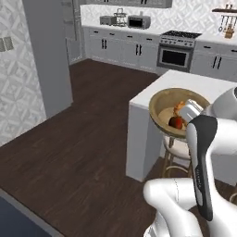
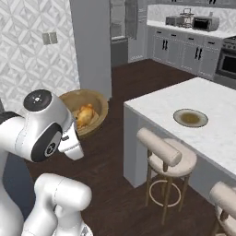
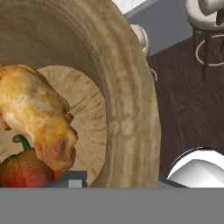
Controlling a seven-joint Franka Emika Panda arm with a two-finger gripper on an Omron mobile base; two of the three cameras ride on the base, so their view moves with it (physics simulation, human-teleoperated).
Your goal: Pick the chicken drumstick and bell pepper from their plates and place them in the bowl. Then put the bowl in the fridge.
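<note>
The tan wooden bowl (image 1: 162, 104) (image 2: 97, 103) (image 3: 127, 100) hangs in the air beside the white island, above the dark floor. Inside it lie the golden chicken drumstick (image 3: 37, 113) (image 2: 85, 114) (image 1: 179, 107) and, touching it, the red bell pepper (image 3: 24, 170) (image 1: 175, 122). My gripper (image 1: 184, 121) reaches down over the bowl's near side and is shut on its rim; one finger tip (image 3: 75, 179) shows at the wall's inner foot. One grey-rimmed plate (image 2: 190, 118) sits bare on the island top. The tall grey fridge (image 1: 46, 55) (image 2: 91, 46) stands ahead to the left.
The white island counter (image 1: 194, 83) (image 2: 212, 106) has padded stools (image 2: 166, 154) (image 1: 178, 146) along its near side, right under the bowl in the left base view. Open dark wood floor (image 1: 83, 139) lies between me and the fridge. Cabinets and an oven (image 1: 175, 54) line the far wall.
</note>
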